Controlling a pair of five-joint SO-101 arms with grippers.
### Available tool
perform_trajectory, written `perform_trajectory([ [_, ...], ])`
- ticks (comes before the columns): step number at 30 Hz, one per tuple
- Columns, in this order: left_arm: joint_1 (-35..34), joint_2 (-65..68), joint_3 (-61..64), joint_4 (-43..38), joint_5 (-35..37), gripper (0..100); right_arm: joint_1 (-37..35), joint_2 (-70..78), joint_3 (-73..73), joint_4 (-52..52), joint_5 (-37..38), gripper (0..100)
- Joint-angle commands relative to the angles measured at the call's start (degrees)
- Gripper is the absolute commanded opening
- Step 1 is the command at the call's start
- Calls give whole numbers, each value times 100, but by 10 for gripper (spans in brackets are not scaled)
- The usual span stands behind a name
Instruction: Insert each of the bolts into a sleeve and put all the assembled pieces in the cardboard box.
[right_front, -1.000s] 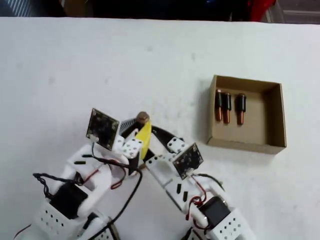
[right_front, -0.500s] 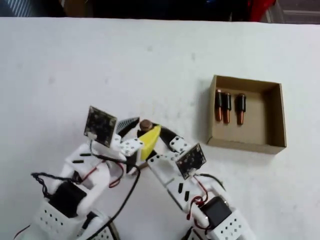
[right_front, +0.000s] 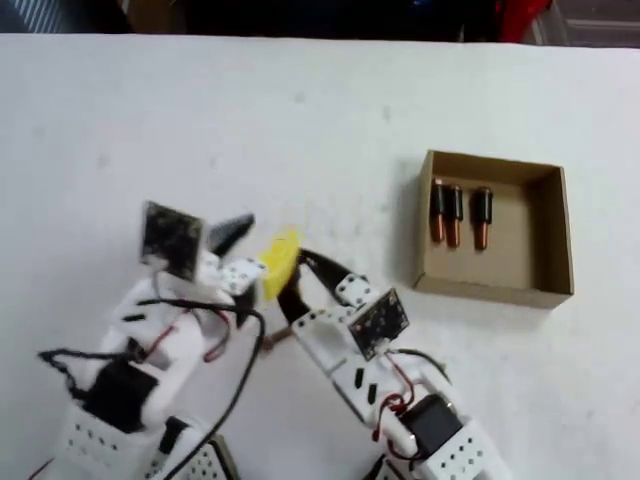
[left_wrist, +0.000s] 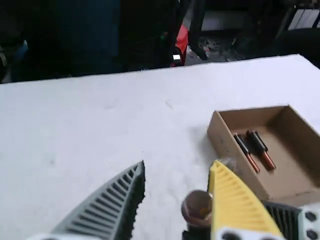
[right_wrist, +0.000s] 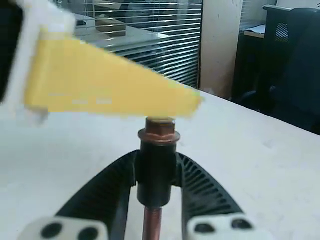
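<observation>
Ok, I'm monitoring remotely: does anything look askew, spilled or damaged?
Nothing stands out. Three assembled pieces lie side by side in the cardboard box, and the right end effector holds a fourth piece upright beside the open left end effector.

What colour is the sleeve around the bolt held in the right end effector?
Black sleeve on a copper bolt; clearest in the right wrist view.

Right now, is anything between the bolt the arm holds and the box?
Maybe. The left gripper is open, and its yellow jaw sits right beside the head of the bolt. In the left wrist view, that is the side facing the box. Past that jaw, nothing visible stands before the box.
</observation>
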Motion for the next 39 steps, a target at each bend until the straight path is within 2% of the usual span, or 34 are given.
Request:
perform_trajectory([
  [1, -400, -84, -844, 0, -123, 234, -4, -75, 44, 31, 79, 17],
  [5, -963, -84, -1099, 9, -703, 217, -13, -84, 44, 101, 79, 17],
  [11, -1886, -84, -1099, 396, -1143, 20, -13, -75, 44, 101, 79, 17],
  [16, -2343, -92, -1090, 949, -1204, 31, -4, -75, 44, 259, 79, 17],
  [26, -2554, -189, -1081, 2145, -1213, 21, -4, -75, 26, 382, 79, 17],
  [34, -2545, -2000, -9, 2321, -1310, 20, -4, -75, 18, 382, 79, 17],
  [39, -2589, -2589, 730, 2356, -1415, 20, -4, -75, 18, 444, 79, 17],
])
